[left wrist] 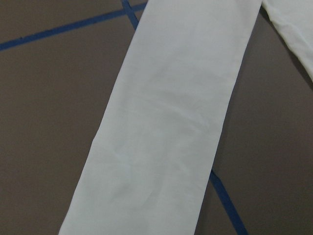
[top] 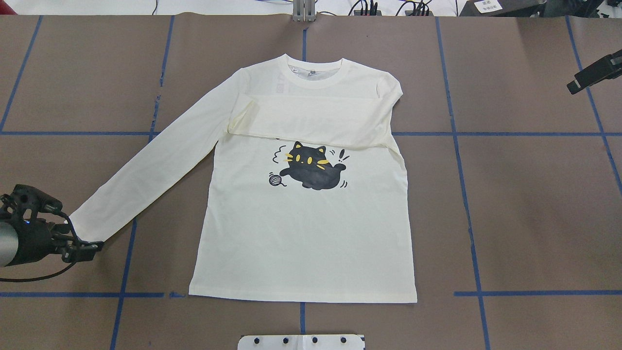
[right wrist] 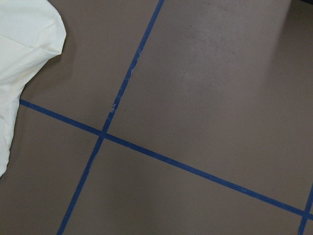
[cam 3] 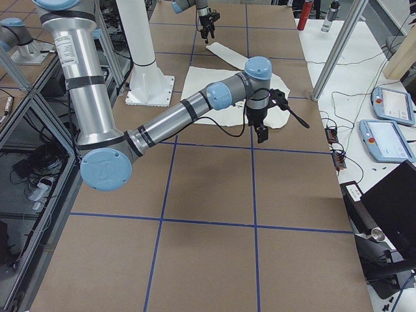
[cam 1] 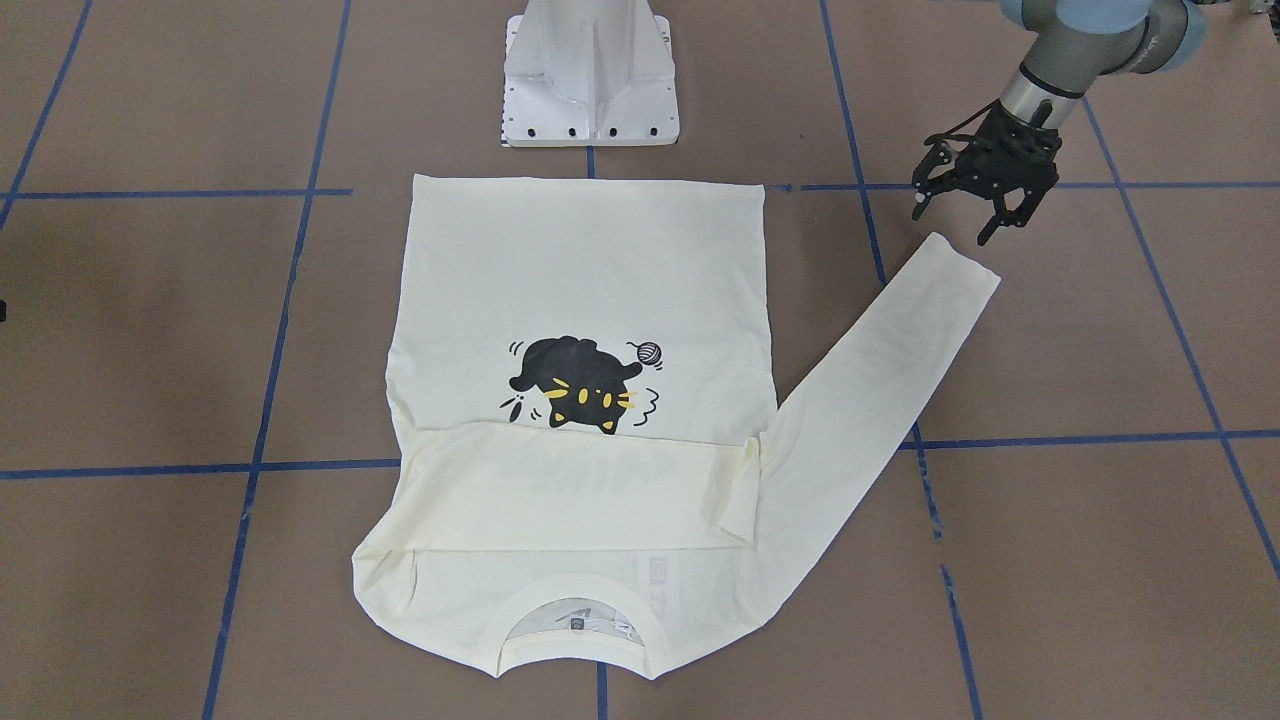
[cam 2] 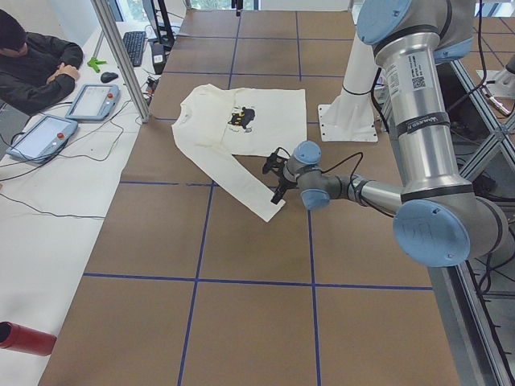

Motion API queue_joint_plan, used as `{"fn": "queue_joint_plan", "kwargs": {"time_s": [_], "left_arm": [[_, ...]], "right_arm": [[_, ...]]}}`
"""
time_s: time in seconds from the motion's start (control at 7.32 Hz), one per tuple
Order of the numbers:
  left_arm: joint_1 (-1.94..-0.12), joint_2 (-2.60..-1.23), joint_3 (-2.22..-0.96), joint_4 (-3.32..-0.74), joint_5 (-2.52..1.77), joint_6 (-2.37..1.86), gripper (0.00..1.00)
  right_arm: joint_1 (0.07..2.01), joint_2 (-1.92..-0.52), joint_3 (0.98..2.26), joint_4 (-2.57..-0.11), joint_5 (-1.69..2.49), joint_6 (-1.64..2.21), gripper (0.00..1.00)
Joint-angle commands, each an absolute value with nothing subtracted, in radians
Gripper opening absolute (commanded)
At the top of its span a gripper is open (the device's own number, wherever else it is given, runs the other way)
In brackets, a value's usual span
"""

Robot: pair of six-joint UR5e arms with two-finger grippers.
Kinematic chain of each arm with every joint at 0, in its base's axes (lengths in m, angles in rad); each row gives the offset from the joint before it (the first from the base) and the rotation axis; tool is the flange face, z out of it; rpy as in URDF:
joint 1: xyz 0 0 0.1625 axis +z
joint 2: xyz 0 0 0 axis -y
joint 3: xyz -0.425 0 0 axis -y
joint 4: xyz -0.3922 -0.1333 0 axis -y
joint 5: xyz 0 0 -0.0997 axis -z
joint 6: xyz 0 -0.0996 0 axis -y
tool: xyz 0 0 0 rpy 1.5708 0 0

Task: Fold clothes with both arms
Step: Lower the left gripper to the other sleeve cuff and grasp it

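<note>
The cream-white shirt [cam 1: 580, 270] lies flat, cat print up [top: 311, 167]. One sleeve is folded across the chest [top: 311, 116]. The other sleeve [cam 1: 880, 370] stretches out straight, its cuff [top: 87, 221] beside my left gripper [cam 1: 955, 225]. That gripper is open, empty and held just off the cuff; it also shows in the overhead view [top: 77, 238]. The left wrist view looks down on the sleeve [left wrist: 166, 122]. My right gripper [top: 595, 73] hangs raised beyond the shirt's other side; its jaws are open. Its wrist view shows a shirt shoulder [right wrist: 24, 49].
The white pedestal base [cam 1: 590, 80] stands just behind the shirt's hem. Blue tape lines [cam 1: 260, 400] cross the brown table. In the exterior left view an operator [cam 2: 32, 64] sits at a side bench with tablets [cam 2: 92, 100].
</note>
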State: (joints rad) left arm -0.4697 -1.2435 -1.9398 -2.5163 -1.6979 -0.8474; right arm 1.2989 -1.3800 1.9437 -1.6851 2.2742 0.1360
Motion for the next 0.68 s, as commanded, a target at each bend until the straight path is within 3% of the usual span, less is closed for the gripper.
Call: {"fn": "queue_joint_plan", "kwargs": {"time_s": [0.0, 0.41, 0.55], "left_arm": [[-0.428, -1.239, -1.931, -2.478, -1.651, -0.850, 0.82], [-0.423, -1.246, -1.930, -2.441, -1.637, -0.844, 0.78], [-0.422, -1.246, -1.930, -2.441, -1.637, -0.842, 0.68]], "right_arm": [[1.302, -1.404, 1.957, -1.681, 2.275, 0.133, 1.00], [1.304, -1.417, 1.971, -1.681, 2.275, 0.133, 1.00], [1.304, -1.417, 1.971, -1.681, 2.275, 0.133, 1.00]]}}
